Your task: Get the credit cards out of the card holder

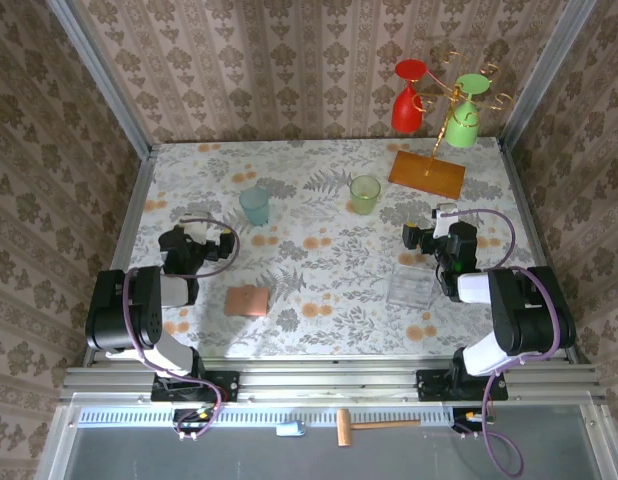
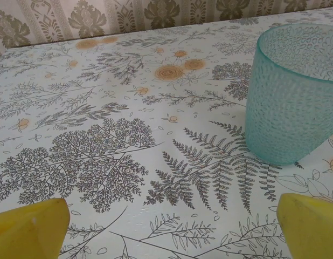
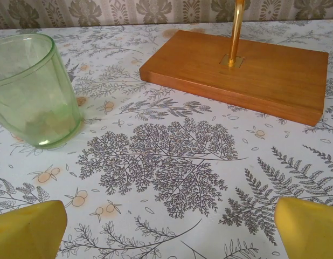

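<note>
The card holder is a small salmon-pink wallet lying shut and flat on the table, near the front and left of centre. The credit cards are hidden. My left gripper hovers behind and to the left of the card holder, apart from it. In the left wrist view the left gripper is open, its yellow fingertips wide apart over bare tablecloth. My right gripper is at the right side of the table. In the right wrist view the right gripper is open too, with nothing between its fingertips.
A teal cup stands just ahead of the left gripper. A green cup and an orange stand base holding a red and a green glass lie ahead of the right gripper. A clear plastic tray sits under the right arm.
</note>
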Robot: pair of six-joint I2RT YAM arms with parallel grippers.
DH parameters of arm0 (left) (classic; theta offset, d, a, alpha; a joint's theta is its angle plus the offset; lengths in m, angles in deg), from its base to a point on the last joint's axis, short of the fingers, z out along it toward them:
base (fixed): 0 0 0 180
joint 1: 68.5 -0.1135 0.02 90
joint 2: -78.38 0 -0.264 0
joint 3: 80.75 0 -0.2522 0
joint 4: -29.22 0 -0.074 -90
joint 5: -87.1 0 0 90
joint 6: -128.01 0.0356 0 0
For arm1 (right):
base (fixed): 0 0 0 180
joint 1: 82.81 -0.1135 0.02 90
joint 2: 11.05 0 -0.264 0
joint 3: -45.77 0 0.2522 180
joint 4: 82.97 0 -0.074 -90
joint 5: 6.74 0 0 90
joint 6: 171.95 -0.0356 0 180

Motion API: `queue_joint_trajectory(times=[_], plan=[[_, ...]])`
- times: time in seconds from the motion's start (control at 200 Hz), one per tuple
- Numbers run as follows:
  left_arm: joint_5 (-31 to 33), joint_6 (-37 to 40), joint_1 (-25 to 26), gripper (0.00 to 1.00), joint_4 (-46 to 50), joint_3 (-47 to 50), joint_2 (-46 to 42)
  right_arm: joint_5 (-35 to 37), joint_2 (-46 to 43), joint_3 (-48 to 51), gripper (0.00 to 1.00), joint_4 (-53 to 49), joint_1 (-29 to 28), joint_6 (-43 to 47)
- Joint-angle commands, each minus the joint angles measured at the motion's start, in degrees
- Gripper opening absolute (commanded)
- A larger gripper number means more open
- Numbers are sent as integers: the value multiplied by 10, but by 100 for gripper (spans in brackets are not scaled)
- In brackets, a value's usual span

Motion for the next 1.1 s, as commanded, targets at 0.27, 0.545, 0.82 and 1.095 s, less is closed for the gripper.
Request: queue_joint_trajectory(times=[0.27, 0.545, 0.82, 1.095], plan=[[-8, 6, -3, 100, -18, 1, -1, -7, 1, -3, 100, 13, 0, 7], [-5, 5, -3, 100, -16, 1, -1, -6, 1, -3, 100, 13, 0, 7], [96, -27, -1, 100, 2, -8, -1, -7, 1, -4, 100, 13, 1, 7], [101, -24, 4, 100, 8, -11, -3, -6, 1, -3, 100, 13, 0, 7]])
